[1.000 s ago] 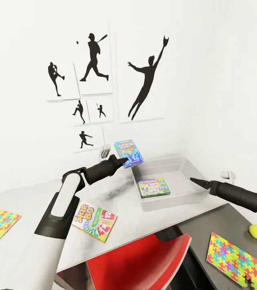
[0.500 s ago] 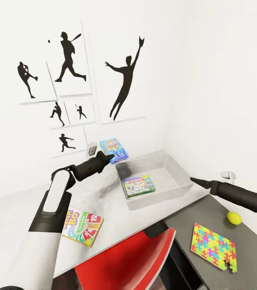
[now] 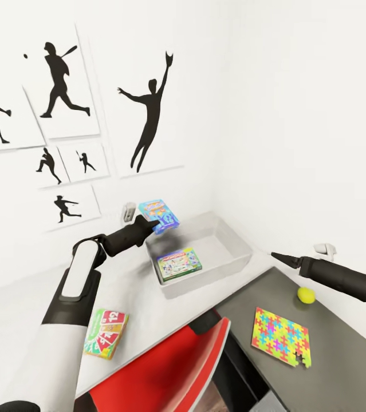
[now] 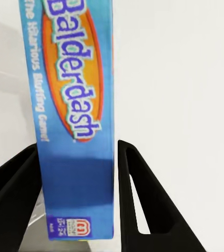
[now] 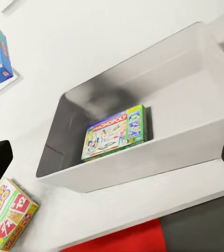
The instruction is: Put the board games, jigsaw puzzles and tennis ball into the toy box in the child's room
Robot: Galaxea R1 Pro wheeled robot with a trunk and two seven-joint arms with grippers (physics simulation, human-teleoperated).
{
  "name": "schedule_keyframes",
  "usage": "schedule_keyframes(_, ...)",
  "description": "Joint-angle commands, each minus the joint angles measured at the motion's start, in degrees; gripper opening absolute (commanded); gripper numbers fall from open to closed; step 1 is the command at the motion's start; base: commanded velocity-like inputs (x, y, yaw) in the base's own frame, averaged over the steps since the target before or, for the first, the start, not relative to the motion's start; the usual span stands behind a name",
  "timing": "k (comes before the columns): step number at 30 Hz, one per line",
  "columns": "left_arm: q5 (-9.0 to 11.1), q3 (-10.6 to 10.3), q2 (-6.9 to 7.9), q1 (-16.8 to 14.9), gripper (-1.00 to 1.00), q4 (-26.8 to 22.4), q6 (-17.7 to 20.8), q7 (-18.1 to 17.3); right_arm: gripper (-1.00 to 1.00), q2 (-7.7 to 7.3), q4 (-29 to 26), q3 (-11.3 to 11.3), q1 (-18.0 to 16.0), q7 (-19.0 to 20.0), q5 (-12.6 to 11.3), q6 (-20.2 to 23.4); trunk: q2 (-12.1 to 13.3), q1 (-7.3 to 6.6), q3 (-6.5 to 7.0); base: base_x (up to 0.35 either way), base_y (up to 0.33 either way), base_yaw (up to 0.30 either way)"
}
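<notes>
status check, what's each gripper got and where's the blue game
Left gripper shut on blue game, above toy box corner. Right gripper empty.

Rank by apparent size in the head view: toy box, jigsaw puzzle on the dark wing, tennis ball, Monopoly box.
1. toy box
2. jigsaw puzzle, though it lies nearer the camera
3. Monopoly box
4. tennis ball

Glossy printed blue board game [image 4: 75,105]; matt black fingers [image 4: 138,199]

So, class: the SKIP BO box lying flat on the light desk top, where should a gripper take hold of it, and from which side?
The SKIP BO box lies flat on the table, so probably pinch across its thin edges from above. Its corner near the desk's front edge looks the easiest approach.
</notes>
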Motion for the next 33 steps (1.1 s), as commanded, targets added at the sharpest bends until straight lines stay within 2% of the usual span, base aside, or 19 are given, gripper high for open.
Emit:
schedule_keyframes(1,0.83,0.18,-0.05,-0.15,-1.00,0.19,0.28,0.51,1.00,0.02,0.00,-0.05,-0.07,0.35,0.22,0.26,-0.09,0.02,-0.09,0.000,0.000,-0.277)
schedule_keyframes(15,0.80,0.28,0.04,-1.10,-1.00,2.57,0.33,0.56,1.00,0.05,0.01,-0.05,-0.06,0.35,0.22,0.29,-0.09,0.02,-0.09,0.000,0.000,-0.281)
schedule_keyframes(19,0.77,0.86,0.64,-2.00,-1.00,5.12,0.35,0.59,1.00,0.06,0.01,-0.02,-0.06,0.35,0.22,0.29,-0.09,0.02,-0.09,0.000,0.000,-0.282)
schedule_keyframes(25,0.57,2.45,1.38,-5.27,-1.00,10.65,0.39,0.94,1.00,0.12,0.00,0.04,-0.03,0.35,0.22,0.30,-0.09,0.02,-0.09,0.000,0.000,-0.282)
schedule_keyframes(26,0.54,2.57,1.45,-5.96,-1.00,11.70,0.42,1.43,1.00,0.15,0.00,0.06,-0.02,0.35,0.22,0.32,-0.09,0.02,-0.09,0.000,0.000,-0.282)
schedule_keyframes(29,0.78,3.25,1.61,-9.31,-1.00,16.74,0.25,6.26,1.00,0.27,0.01,0.20,0.01,0.35,0.22,0.36,-0.09,0.02,-0.09,0.000,0.000,-0.281)
schedule_keyframes(33,0.58,4.85,1.65,-11.52,-1.00,20.05,-0.13,8.52,1.00,0.40,0.02,0.26,0.02,0.35,0.24,0.35,-0.09,0.02,-0.09,0.000,0.000,-0.251)
